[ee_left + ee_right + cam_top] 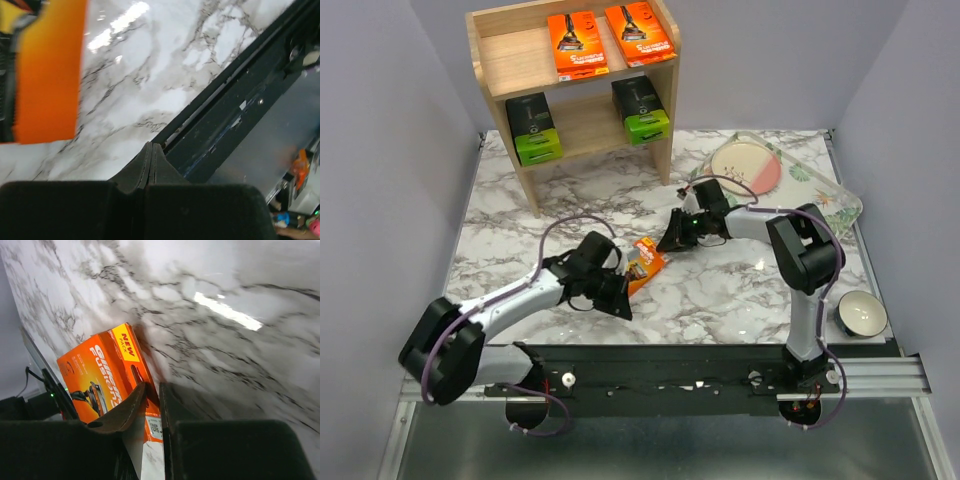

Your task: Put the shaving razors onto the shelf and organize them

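The wooden shelf (520,60) stands at the back left. Two orange razor packs (577,45) (638,33) lie on its top tier, and two dark packs with green ends (534,128) (640,110) on the lower tier. A third orange pack (646,262) (102,372) sits tilted on the marble mid-table. My right gripper (671,242) (152,387) has its fingers on both faces of that pack's near end, shut on it. My left gripper (623,308) (151,146) is shut on nothing, just below and left of the pack, whose orange face (47,70) shows at the upper left.
A floral tray (835,200) holding a pink-and-cream plate (747,165) lies at the back right. A small bowl (861,313) stands near the right arm's base. The black mounting rail (720,362) runs along the table's near edge.
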`<act>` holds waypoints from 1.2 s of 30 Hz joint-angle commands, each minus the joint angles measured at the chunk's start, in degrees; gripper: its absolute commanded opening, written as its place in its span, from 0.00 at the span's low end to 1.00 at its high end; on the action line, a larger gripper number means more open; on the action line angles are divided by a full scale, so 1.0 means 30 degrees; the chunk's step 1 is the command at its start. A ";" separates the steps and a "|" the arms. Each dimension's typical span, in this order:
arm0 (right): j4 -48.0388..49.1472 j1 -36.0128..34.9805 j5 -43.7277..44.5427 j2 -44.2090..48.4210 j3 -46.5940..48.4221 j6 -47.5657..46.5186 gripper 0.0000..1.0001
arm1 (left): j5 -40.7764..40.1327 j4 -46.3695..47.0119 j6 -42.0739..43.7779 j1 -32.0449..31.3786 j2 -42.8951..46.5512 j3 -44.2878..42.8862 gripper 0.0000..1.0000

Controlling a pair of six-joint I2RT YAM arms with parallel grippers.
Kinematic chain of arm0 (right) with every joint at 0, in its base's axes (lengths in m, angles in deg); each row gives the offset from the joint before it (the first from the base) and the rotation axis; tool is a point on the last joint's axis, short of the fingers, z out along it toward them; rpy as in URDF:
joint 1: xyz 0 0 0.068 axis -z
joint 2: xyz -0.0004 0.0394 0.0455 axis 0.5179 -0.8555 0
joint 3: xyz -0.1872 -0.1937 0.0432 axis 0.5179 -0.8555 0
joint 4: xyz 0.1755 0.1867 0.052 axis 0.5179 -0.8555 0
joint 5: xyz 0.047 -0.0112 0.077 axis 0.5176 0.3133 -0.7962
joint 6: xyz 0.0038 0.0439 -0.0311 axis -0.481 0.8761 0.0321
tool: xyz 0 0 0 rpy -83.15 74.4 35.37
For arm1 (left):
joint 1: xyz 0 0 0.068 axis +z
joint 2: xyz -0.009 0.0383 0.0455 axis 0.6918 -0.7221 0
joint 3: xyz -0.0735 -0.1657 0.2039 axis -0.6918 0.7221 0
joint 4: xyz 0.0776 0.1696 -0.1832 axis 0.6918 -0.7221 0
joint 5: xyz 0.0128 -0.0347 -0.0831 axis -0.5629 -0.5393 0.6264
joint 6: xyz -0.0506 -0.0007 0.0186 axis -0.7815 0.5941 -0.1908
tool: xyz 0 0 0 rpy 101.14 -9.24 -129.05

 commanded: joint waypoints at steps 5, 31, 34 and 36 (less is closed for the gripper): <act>-0.0522 0.0967 0.1852 0.1193 -0.2561 0.1373 0.24 | -0.3855 0.0883 0.1335 -0.2688 -0.5121 -0.2752 0.00; -0.0428 -0.1523 0.3370 0.6790 -0.4530 -0.0117 0.67 | -0.8179 0.2433 -0.2121 0.2116 -0.9878 -0.6364 0.42; -0.2158 -0.1202 0.5042 0.8283 -0.4265 -0.1231 0.63 | -0.6196 0.2896 -0.3290 0.2291 -0.8241 -0.4961 0.49; -0.2715 -0.0821 0.5860 0.9102 -0.4352 -0.1321 0.61 | -0.4869 0.4185 -0.4312 0.2584 -0.7211 -0.3815 0.50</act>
